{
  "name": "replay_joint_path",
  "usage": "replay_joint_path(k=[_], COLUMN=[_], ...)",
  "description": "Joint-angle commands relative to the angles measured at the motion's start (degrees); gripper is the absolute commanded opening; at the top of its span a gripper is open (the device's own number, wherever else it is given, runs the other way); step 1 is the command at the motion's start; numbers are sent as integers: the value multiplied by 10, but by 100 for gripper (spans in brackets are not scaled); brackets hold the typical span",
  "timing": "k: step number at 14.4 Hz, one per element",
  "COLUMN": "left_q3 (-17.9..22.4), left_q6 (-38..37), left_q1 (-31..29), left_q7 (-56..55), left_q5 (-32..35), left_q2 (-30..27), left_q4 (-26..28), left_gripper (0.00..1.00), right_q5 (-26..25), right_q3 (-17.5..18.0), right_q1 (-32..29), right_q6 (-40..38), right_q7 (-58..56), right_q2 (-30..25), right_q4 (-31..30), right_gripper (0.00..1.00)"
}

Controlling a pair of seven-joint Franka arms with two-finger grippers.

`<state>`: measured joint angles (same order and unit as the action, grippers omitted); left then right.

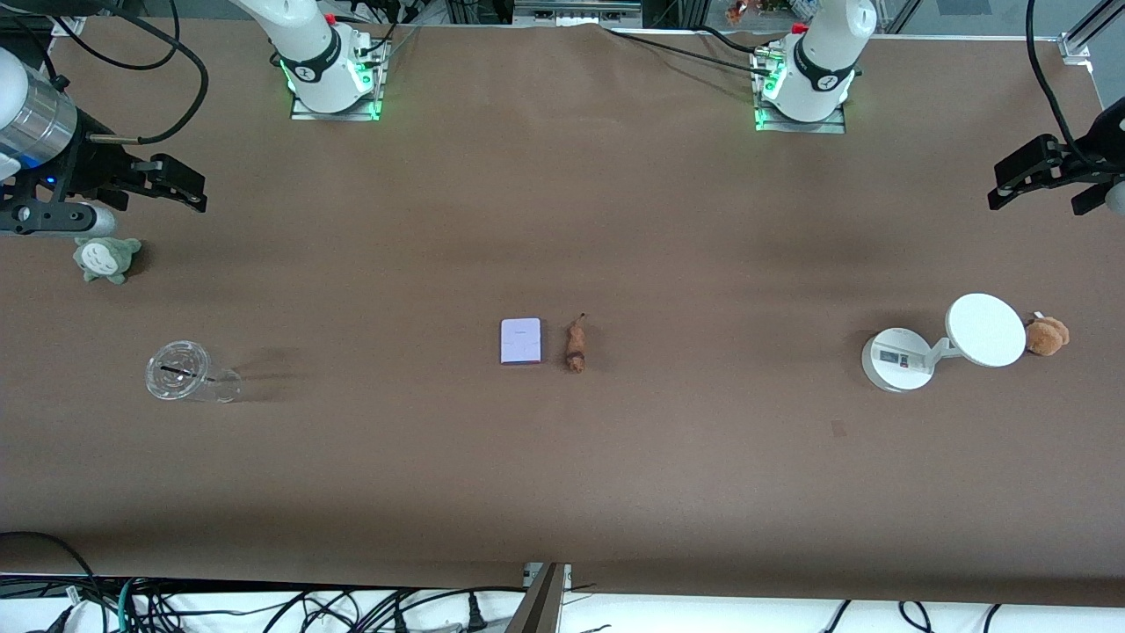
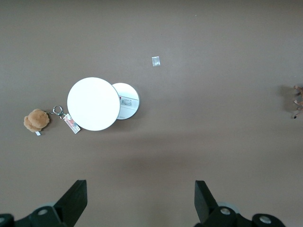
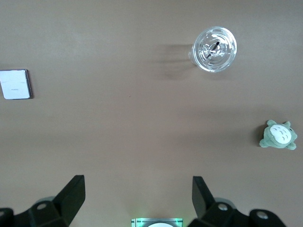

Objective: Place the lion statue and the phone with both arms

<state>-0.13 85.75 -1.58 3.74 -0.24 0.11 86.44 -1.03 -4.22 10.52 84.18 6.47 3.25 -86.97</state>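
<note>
The phone point(image 1: 520, 340), a pale lavender-white slab, lies flat at the middle of the table. The lion statue point(image 1: 576, 345), small and reddish-brown, lies right beside it toward the left arm's end. My left gripper point(image 1: 999, 187) is open and empty, up over the left arm's end of the table. My right gripper point(image 1: 197, 193) is open and empty, up over the right arm's end. In the left wrist view my left gripper point(image 2: 140, 189) shows wide open and the lion point(image 2: 297, 100) sits at the frame's edge. In the right wrist view my right gripper point(image 3: 138, 189) shows wide open and the phone point(image 3: 15, 84) is far off.
A white round-based device with a disc point(image 1: 984, 331) and a tan plush toy point(image 1: 1047, 335) stand toward the left arm's end. A clear cup point(image 1: 179, 372) and a grey-green plush toy point(image 1: 106, 259) are toward the right arm's end. The brown table point(image 1: 562, 483) reaches its edge nearest the front camera.
</note>
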Motion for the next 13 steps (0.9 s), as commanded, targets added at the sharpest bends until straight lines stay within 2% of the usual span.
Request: replay_joint_path(k=[1, 6, 9, 13], left_q3=[-8, -39, -36, -35], left_q6=[-8, -14, -16, -22], left_q1=[3, 14, 6, -7], left_q7=[11, 7, 10, 9], left_q5=[5, 5, 3, 5], left_q2=[9, 52, 133, 136], left_q4=[-21, -18, -21, -18], left_gripper=[100, 100, 100, 100], right_q5=[-5, -4, -4, -5], right_q3=[1, 1, 2, 1], right_q1=[-2, 0, 1, -1], right_q6=[-2, 2, 2, 2], right_q7=[-1, -1, -1, -2], right_q2=[4, 9, 11, 11], right_q4=[11, 11, 11, 11], right_gripper=[100, 100, 100, 100])
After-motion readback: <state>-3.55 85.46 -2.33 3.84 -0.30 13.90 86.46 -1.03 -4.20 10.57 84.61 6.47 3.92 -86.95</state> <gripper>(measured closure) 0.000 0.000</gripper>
